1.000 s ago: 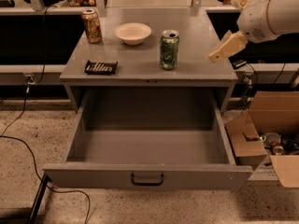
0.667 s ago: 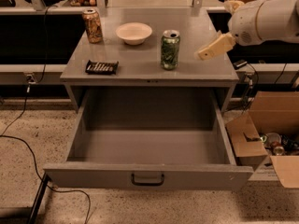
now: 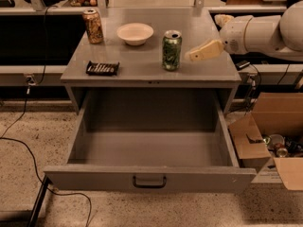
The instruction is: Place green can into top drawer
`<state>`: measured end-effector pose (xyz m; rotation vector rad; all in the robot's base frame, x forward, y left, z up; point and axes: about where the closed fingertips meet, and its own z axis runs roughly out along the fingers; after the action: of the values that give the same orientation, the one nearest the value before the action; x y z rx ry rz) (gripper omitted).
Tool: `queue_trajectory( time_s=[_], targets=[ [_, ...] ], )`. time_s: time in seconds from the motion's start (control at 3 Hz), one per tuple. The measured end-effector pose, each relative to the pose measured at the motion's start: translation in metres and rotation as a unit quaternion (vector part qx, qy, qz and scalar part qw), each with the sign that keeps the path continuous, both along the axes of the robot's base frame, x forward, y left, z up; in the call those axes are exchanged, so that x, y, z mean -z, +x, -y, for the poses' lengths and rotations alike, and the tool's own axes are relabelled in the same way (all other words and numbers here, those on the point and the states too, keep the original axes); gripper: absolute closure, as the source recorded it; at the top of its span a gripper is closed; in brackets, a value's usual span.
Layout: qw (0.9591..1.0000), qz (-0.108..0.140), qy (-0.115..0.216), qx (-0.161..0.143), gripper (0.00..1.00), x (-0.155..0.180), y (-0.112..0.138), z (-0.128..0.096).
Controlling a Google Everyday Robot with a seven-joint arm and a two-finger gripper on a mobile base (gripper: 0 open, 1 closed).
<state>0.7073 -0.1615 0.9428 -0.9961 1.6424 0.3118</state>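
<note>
Green can (image 3: 171, 51) stands upright on the grey cabinet top (image 3: 142, 70), near its front edge and right of the middle. Its label is green with pale mottling, and its silver lid shows an opened tab. Below it, the top drawer (image 3: 94, 177) is pulled fully out, its inside bare. To the left of the can lie an orange-brown can (image 3: 93, 26) at the back corner, a small dark tray (image 3: 102, 68) by the front edge, and a white bowl (image 3: 135, 33). To the right, the gripper (image 3: 203, 37) hovers above the top with its beige fingers (image 3: 206, 50) spread wide and holding nothing. The nearer fingertip points at the can from just beside it, not touching. A cardboard box (image 3: 279, 122) sits on the floor at far right.
</note>
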Motion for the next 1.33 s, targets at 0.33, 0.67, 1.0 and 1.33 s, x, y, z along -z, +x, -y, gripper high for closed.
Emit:
queue_trajectory(
  time_s=[0.33,0.67,1.0,1.33],
  targets=[
    [0.9995,-0.012,0.028,-0.011,0.0,0.013,0.011,-0.01],
    [0.9972,-0.023,0.06,-0.038,0.0,0.027,0.025,-0.029],
    [0.9944,-0.023,0.085,-0.059,0.0,0.033,0.034,-0.041],
    [0.9904,-0.022,0.107,-0.084,0.0,0.036,0.043,-0.056]
  ],
)
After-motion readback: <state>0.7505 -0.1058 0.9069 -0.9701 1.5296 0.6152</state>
